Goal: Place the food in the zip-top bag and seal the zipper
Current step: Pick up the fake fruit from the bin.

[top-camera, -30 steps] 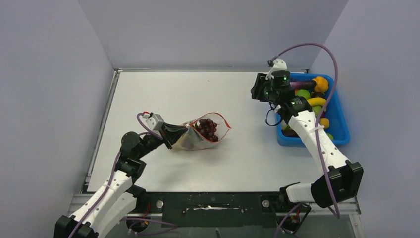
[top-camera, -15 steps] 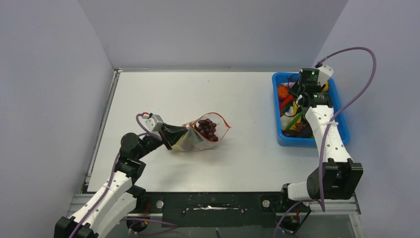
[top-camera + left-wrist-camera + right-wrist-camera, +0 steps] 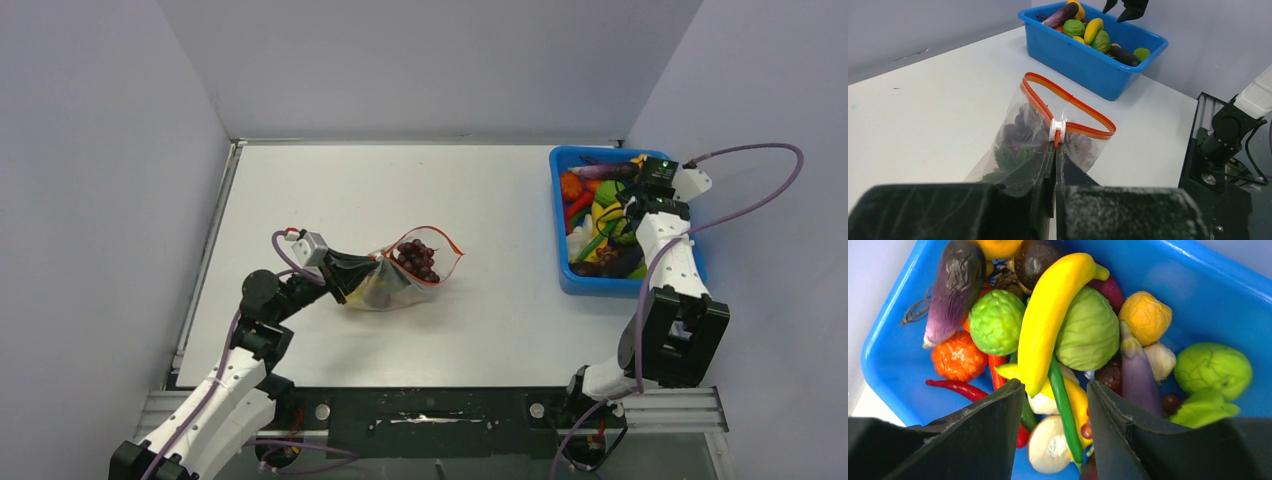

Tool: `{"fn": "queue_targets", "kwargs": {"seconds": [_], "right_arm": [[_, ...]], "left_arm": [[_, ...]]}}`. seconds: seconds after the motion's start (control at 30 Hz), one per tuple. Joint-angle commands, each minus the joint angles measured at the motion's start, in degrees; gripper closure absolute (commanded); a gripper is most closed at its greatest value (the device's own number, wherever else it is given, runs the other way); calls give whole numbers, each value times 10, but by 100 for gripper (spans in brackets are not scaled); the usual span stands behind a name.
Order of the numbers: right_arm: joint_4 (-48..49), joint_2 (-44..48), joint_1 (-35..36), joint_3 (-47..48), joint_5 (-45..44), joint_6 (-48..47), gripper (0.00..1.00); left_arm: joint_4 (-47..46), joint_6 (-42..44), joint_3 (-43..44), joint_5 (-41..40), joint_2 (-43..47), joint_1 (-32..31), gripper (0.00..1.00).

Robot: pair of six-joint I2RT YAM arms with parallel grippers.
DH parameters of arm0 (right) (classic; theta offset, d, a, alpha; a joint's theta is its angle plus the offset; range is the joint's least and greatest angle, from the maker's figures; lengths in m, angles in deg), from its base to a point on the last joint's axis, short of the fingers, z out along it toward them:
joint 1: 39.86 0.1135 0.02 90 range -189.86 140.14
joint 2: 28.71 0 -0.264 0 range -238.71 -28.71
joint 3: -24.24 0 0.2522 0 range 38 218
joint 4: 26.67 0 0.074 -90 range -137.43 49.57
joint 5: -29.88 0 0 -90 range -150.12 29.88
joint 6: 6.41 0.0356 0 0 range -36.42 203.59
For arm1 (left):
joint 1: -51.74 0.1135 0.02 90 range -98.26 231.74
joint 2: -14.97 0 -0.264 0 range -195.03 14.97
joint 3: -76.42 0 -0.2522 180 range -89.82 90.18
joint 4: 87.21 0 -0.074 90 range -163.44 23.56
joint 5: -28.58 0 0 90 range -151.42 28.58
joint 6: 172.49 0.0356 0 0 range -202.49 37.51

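Note:
The zip-top bag (image 3: 392, 283) lies on the table with its mouth open, purple grapes (image 3: 418, 258) inside. Its red zipper (image 3: 1068, 100) forms an open loop with a white slider (image 3: 1057, 127). My left gripper (image 3: 1055, 150) is shut on the bag's edge just below the slider; it also shows in the top view (image 3: 345, 275). My right gripper (image 3: 1054, 385) is open and empty, hanging over the food in the blue bin (image 3: 893, 315), above a yellow banana (image 3: 1048, 320) and a green bean (image 3: 1063, 405). In the top view the right gripper (image 3: 628, 210) is above the bin.
The blue bin (image 3: 690, 270) stands at the table's right edge, full of toy produce: aubergine (image 3: 953, 285), green cabbage (image 3: 1088, 330), orange fruit (image 3: 958, 355), red chilli (image 3: 955, 387). Grey walls enclose the table on three sides.
My right arm has swung right, from beside the bin's left side to over the bin. The left gripper and the bag have stayed put.

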Motion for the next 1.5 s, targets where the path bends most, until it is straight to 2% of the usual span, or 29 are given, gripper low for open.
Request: {"fn": "queue_targets", "kwargs": {"seconds": [0.0,0.33,0.47,0.8,1.27,1.47], "right_arm": [[90,-21,-33,1,62,48,50],[126,-77,-88,1,154,97,53],[158,-95,-90,2,180,93,62],[155,-151,-91,27,221,114,59],[155,-117,-89,-1,209,89,72],[155,-75,-77,-19,199,56,74]], "left_arm": [[-56,-6,7,5,15,4,100],[-55,-6,6,4,17,4,100],[-53,-5,6,4,19,5,100],[-51,-4,7,4,20,6,100],[-41,4,9,4,23,6,100],[-38,5,8,3,22,6,100]]}}
